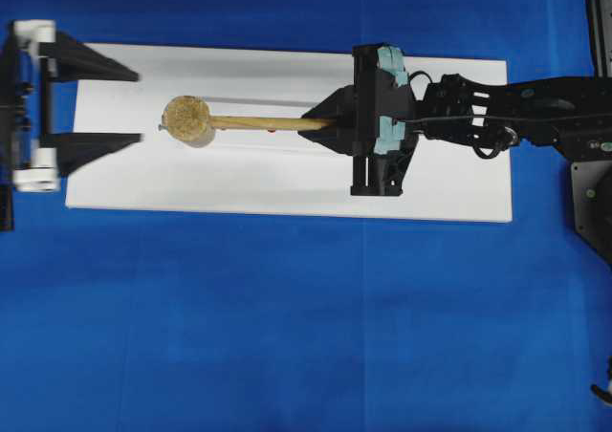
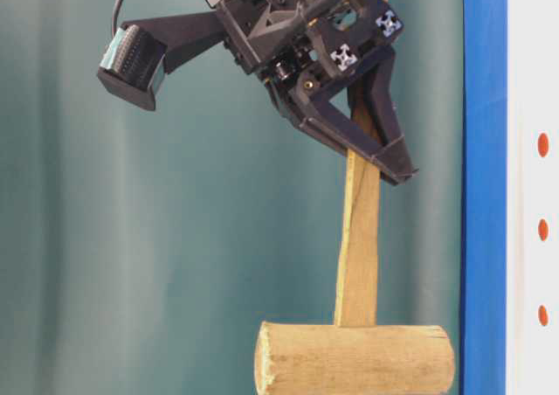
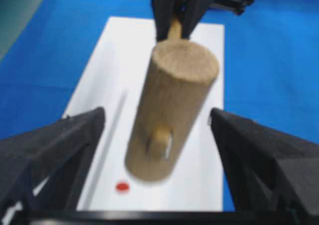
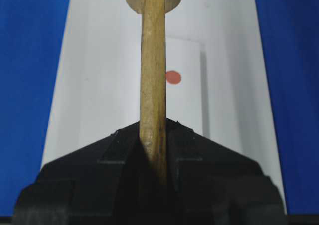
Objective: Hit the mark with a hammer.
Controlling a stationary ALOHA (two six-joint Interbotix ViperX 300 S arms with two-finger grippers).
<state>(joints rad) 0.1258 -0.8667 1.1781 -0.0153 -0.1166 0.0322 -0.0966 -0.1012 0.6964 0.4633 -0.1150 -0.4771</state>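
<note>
Overhead exterior: right end effector clamps hammer handle, hiding its end; left end effector wide.

A light wooden mallet with a rough, grainy cylindrical head and a smoother flat handle. Matt black plastic gripper fingers. A smooth, matt white rectangular board lies on matt blue cloth.

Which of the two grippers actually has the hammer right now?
The right gripper, shut on the hammer handle. The left gripper stands open at the board's left end, touching nothing.
</note>
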